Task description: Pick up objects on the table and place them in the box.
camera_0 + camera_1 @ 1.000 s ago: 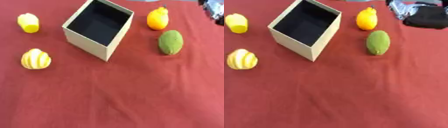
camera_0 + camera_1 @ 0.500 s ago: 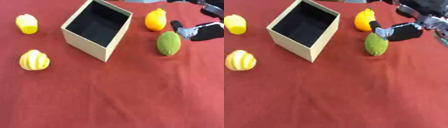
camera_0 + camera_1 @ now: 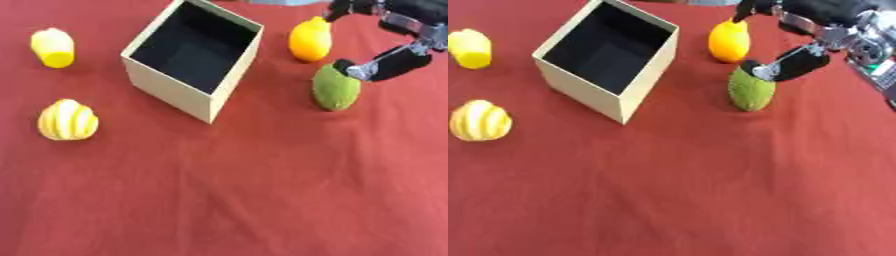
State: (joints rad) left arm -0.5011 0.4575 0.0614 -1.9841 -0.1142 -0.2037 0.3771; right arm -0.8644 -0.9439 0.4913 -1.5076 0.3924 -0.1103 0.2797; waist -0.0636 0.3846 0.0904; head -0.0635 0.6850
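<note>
One right hand [image 3: 824, 30] reaching down from the top right, fingers [image 3: 794, 62] spread open, one tip above the green fruit [image 3: 751, 90], nothing grabbed.

You see a red tablecloth [image 3: 262, 190]. Box [image 3: 188, 95]: beige outside, black inside. Far fruit [image 3: 311, 39]: orange. Fruit [image 3: 336, 89] beside it: green. Left fruit [image 3: 53, 47]: plain yellow. Nearer one [image 3: 67, 120]: yellow with pale stripes. Right hand [image 3: 815, 22]: black and silver.
</note>
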